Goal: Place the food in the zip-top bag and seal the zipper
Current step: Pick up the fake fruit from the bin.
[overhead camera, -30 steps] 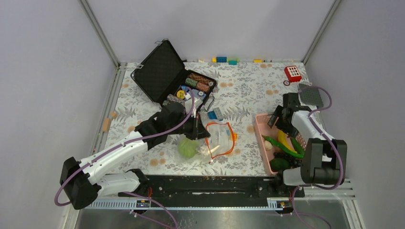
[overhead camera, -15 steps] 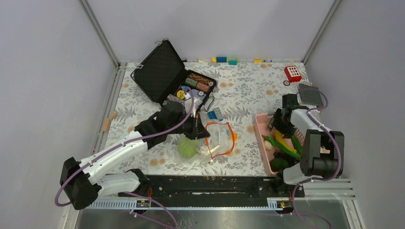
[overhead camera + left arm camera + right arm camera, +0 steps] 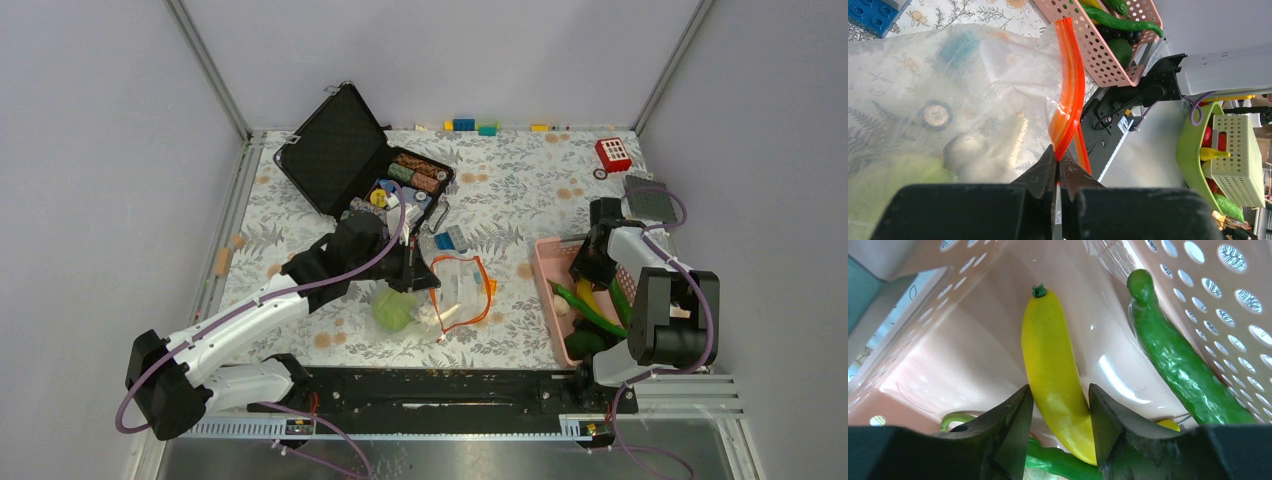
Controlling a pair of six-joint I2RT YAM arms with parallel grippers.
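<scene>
On the left, the left gripper (image 3: pixel 1058 162) is clamped tight on the thin orange-red zipper (image 3: pixel 1070 95), holding up one lip of the clear, floppy zip-top bag (image 3: pixel 948 90). The bag lies near the middle of the flowered table (image 3: pixel 520 185). A round light-green toy cabbage (image 3: pixel 393 310) sits inside the bag, seen through the crinkled plastic.

Well to the right, the right gripper (image 3: pixel 1059 390) is down in the pink perforated plastic basket (image 3: pixel 948 365). Its jaws stand apart, one on each side of a smooth, glossy yellow toy piece (image 3: pixel 1053 355) that is curved and tapered, with a small green stem at its far end. The long axis of the piece runs away from the wrist, so the jaws cross it at its thicker near part. This is a good way to take it, and the right arm is much the nearer one. The fingers look very close to its flanks, perhaps touching, but I cannot tell whether they are pinching it yet. A long, bumpy green pod (image 3: pixel 1178 365) lies alongside to the right, apart from the fingers. From the basket, the bag's mouth lies to the left across the table.
</scene>
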